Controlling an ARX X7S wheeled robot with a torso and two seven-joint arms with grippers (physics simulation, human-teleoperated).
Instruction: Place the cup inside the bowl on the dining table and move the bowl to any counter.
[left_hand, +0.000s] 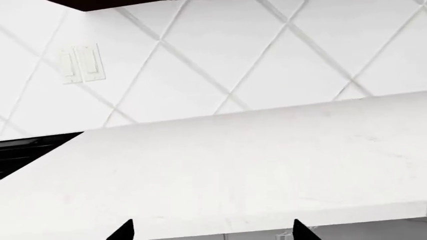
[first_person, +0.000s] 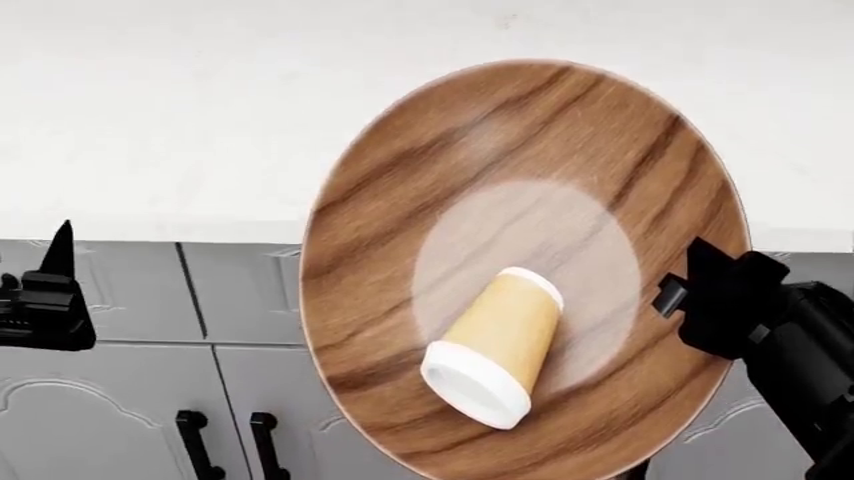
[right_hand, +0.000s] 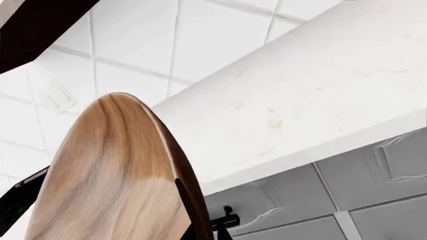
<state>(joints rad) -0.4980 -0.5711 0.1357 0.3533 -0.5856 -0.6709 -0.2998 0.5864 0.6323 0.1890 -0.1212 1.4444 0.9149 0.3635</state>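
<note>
Risk noted: we see the right gripper (first_person: 687, 290) pinching the rim of the bowl (first_person: 521, 270) above the counter (first_person: 200, 120) edge, left gripper (left_hand: 210, 232) spread, and any tilt could roll the cup (first_person: 497, 345) lying inside out.

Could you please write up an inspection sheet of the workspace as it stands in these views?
Surface: the counter, off-white stone with faint speckles, bare where seen.
Job's things: the bowl is held up in front of the counter edge; the cup lies on its side inside it, lid toward the camera.
Clutter: nothing seen.
Grippers: the right gripper is clamped on the bowl's rim; the left gripper is open and empty, near the counter edge.
Cables: nothing seen.
Surroundings: grey cabinet doors with dark handles below; diamond-tiled wall with a light switch behind.
</note>
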